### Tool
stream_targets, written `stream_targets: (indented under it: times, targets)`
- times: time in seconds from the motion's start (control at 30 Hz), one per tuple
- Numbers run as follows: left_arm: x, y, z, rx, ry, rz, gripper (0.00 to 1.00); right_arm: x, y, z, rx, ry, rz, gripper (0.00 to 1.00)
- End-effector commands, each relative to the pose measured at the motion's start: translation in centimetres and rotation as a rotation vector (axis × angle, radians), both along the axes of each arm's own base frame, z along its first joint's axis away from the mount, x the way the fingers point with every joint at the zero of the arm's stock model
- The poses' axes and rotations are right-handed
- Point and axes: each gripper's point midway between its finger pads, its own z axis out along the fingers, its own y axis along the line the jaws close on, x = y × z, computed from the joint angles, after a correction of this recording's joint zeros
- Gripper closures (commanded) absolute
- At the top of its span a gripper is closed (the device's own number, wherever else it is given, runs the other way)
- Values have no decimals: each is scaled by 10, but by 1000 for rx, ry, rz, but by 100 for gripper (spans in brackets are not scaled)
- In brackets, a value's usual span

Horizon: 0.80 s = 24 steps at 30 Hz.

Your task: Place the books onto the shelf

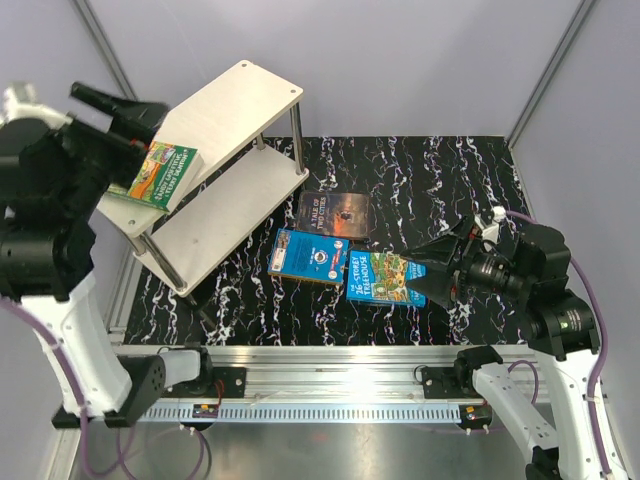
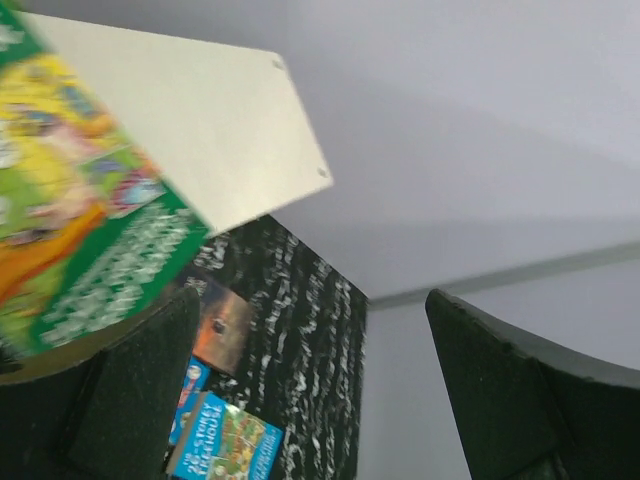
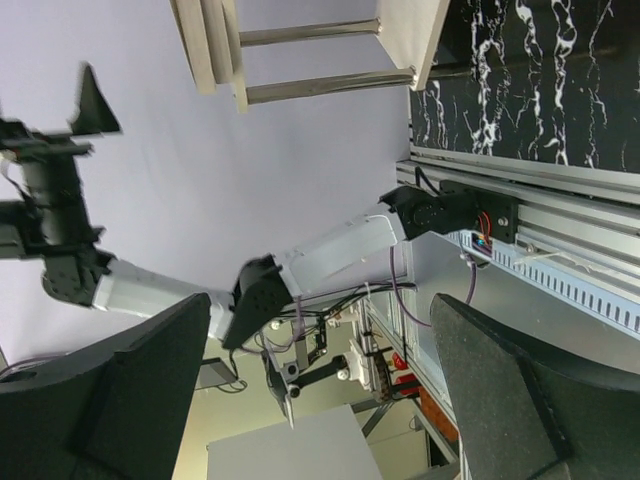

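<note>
At the far-left corner of the black, white-veined worktop: a two-tier shelf of pale wooden boards on thin metal rod legs, set at a slant to the worktop's edges. Tilted on its top board, towards the near-left end: a thin green paperback with a cartoon cover. Close over that end of the board: the left pincer, spread to its widest and holding nothing, its black fingers far apart in the wrist view with only shelf, books, wall and worktop between them. Around the middle of the worktop, all lying flat: a dark brown-black paperback farthest back, a blue paperback just in front of it, and a blue-and-green "26-Storey Treehouse" paperback against the blue one's right end. High above the right edge of that last book: the right pincer, fingers pointing left, gaping wide, gripping nothing. Not touching the cover but well clear of it.
</note>
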Motion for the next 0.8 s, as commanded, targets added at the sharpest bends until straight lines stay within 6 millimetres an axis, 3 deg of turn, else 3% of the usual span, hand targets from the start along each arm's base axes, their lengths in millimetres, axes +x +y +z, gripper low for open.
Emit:
stream_targets:
  times: [0.0, 0.07, 0.1, 0.13, 0.17, 0.2, 0.23, 0.27, 0.3, 0.33, 0.4, 0.43, 0.5, 0.6, 0.63, 0.67, 0.73, 0.77]
  targets:
    - [60, -67, 36, -9, -138, -203, 1, -6, -2, 4, -37, -53, 17, 2]
    - [77, -94, 24, 21, -109, -242, 1, -3, -5, -4, -64, -31, -6, 2]
    - [86, -127, 4, 45, -59, -314, 1, -1, -6, -7, -80, -26, -13, 2]
    - [91, -144, -11, 70, -27, -341, 1, 1, -7, -10, -97, -10, -21, 2]
    - [103, -161, -53, 122, 64, -360, 1, 7, -9, -13, -119, -10, -47, 2]
    - [103, -193, -70, 133, 61, -436, 1, 11, -12, -13, -149, -35, -59, 2]
    - [104, -210, -94, 149, 95, -480, 1, 18, -13, -22, -184, 4, -68, 2]
    - [104, -226, -161, 171, 230, -521, 1, 27, -19, -29, -232, 25, -108, 2]
    - [101, -242, -175, 154, 227, -562, 1, 31, -22, -30, -270, 18, -113, 1]
    - [97, -252, -196, 144, 259, -607, 1, 40, -23, -46, -321, 95, -105, 1]
    - [93, -264, -259, 153, 344, -644, 1, 56, -34, -69, -446, 143, -119, 0]
    - [87, -271, -277, 144, 375, -695, 1, 68, -38, -88, -510, 226, -113, 0]
    - [90, -282, -311, 172, 439, -747, 1, 87, -54, -112, -644, 280, -152, 0]
    - [87, -309, -343, 190, 490, -876, 1, 120, -74, -152, -746, 397, -192, 0]
    - [84, -319, -345, 172, 492, -934, 1, 135, -79, -167, -760, 428, -199, 0]
    - [85, -326, -362, 178, 523, -962, 1, 144, -95, -176, -778, 454, -231, 0]
    - [80, -339, -371, 155, 537, -1027, 1, 162, -114, -200, -821, 506, -248, 0]
    - [80, -342, -378, 149, 549, -1043, 1, 168, -134, -210, -845, 537, -286, 0]
